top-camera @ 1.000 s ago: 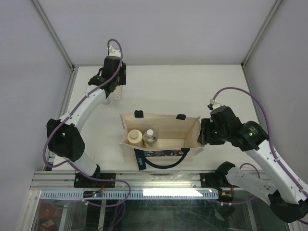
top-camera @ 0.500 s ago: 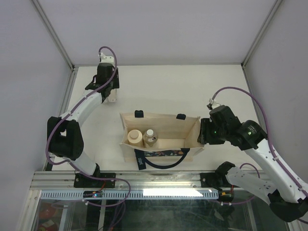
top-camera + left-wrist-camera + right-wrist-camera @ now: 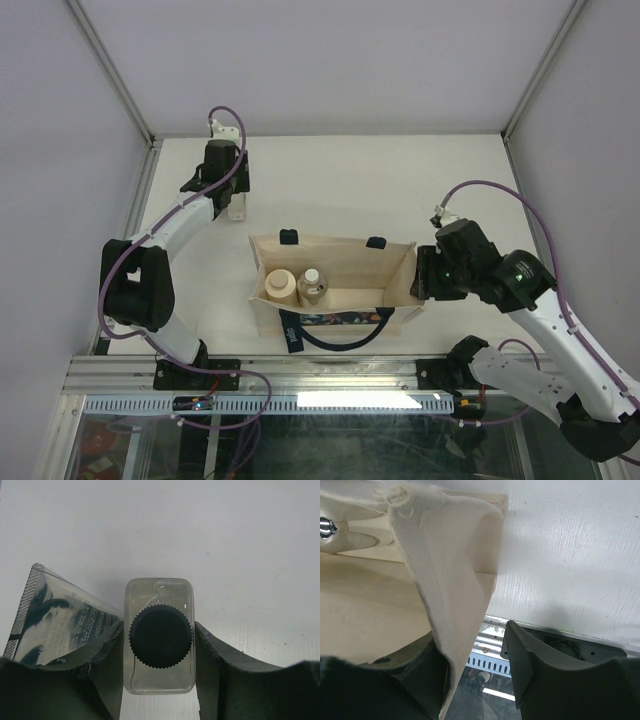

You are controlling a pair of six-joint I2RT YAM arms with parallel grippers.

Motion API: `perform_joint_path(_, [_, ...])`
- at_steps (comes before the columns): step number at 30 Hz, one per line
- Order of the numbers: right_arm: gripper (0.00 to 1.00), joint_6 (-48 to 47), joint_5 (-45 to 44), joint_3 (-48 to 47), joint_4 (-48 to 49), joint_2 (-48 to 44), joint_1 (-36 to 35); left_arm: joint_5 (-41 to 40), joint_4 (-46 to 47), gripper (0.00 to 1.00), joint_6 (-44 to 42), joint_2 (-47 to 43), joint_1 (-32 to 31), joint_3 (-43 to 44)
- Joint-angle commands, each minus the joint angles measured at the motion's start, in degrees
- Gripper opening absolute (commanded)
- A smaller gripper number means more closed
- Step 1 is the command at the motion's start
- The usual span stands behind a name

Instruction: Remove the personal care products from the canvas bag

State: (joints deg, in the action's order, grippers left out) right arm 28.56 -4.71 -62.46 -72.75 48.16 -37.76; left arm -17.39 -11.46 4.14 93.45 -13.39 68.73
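Note:
My left gripper (image 3: 233,203) is at the table's back left, shut on the clear bottle with dark cap (image 3: 160,636), one finger on each side. The bottle also shows in the top view (image 3: 238,209). The flat silvery-grey tube (image 3: 55,620) lies on the table just left of the bottle. The canvas bag (image 3: 345,262) stands open mid-table. The beige bottle (image 3: 281,286) and the silvery bottle (image 3: 311,287) stand in its left end. My right gripper (image 3: 472,640) is open astride the bag's right end wall (image 3: 450,580); the canvas lies against one finger.
The bag's navy handle (image 3: 335,332) hangs over its near side. Metal frame posts (image 3: 110,70) and white walls close the left, back and right. The aluminium rail (image 3: 330,372) runs along the near edge.
My left gripper has moved down and a little left with the clear bottle. The right arm and the bag have not moved.

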Motion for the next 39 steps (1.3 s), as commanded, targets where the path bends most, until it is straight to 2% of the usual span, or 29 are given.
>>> perform_joint_path(1, [0.5, -0.65, -1.95, -2.23, -0.15, -1.08, -0.18, -1.0, 8.33, 0.33, 1.71, -2.16, 0.73, 2.1])
perform_joint_path(3, [0.5, -0.64, -1.97, -2.23, -0.19, -1.28, -0.14, -1.89, 7.19, 0.54, 2.27, -2.72, 0.79, 2.26])
perform_joint_path(7, [0.5, -0.52, -1.78, -2.16, -0.29, -1.59, -0.14, -2.56, 3.85, 0.77, 2.41, -4.11, 0.76, 4.0])
perform_joint_path(13, [0.5, 0.05, -0.41, -1.85, -0.48, -2.35, -0.13, -2.38, -4.09, 0.93, 4.86, -7.92, 0.74, 8.22])
perform_joint_path(19, [0.53, 0.95, 2.2, -0.96, -1.33, -3.86, -0.14, 6.82, -14.0, 0.95, 10.73, -14.75, 0.72, 13.75])
perform_joint_path(24, [0.66, 2.15, 5.32, 0.83, -1.4, -5.67, -0.19, 16.48, -16.23, 0.94, 18.66, -21.56, -1.63, 11.74])
perform_joint_path(27, [0.75, 2.92, 8.01, 2.18, -0.89, -7.0, -0.14, 16.95, -17.25, 0.94, 21.18, -24.97, -7.33, 9.8])
perform_joint_path(30, [0.78, 3.29, 10.9, 3.87, -0.55, -7.61, -0.13, 16.58, -19.12, 0.94, 22.94, -27.25, -13.13, 8.28])
perform_joint_path(39, [0.74, 5.23, 15.82, 9.78, -0.09, -9.09, -0.14, 12.79, -23.81, 0.91, 25.1, -33.46, -27.89, 5.15])
